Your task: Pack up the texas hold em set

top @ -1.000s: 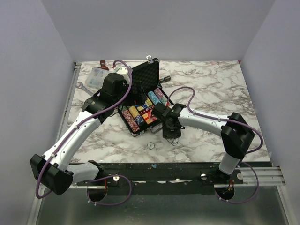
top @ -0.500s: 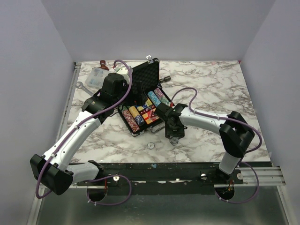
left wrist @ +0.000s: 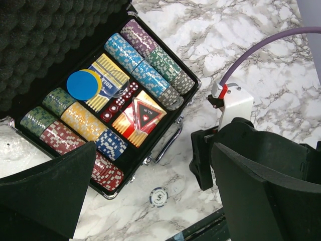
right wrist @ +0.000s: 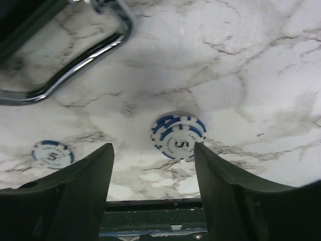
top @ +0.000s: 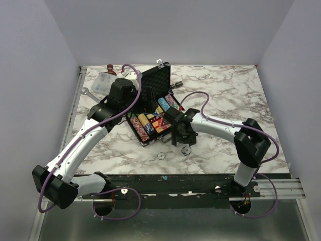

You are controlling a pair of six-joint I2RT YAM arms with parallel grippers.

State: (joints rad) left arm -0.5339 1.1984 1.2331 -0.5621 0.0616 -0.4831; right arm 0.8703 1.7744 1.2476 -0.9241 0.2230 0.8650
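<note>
The black briefcase [top: 161, 131] lies open, its foam lid [top: 155, 83] raised. In the left wrist view it holds multicoloured chip rows [left wrist: 150, 70], a blue disc [left wrist: 83, 85], red dice and red-yellow card boxes [left wrist: 140, 118]. Loose pale chips lie on the marble in front of it: one single [top: 161, 155] and a small stack [top: 186, 150]. My right gripper [top: 179, 136] is open and empty just above them. In the right wrist view [right wrist: 153, 148] the stack [right wrist: 179, 136] sits between its fingers, with the single chip [right wrist: 52, 153] at the left. My left gripper [left wrist: 153, 150] hangs open and empty over the case.
A clear plastic box [top: 105, 80] and a silver wrench [top: 86, 92] lie at the back left beside the case. A small dark object [top: 177, 84] lies behind the case on the right. The case's chrome handle [right wrist: 75, 75] is close to my right gripper. The table's front rail [top: 200, 181] is near.
My right gripper has opened wider just above the chip stack on the marble. The left arm has not moved.
</note>
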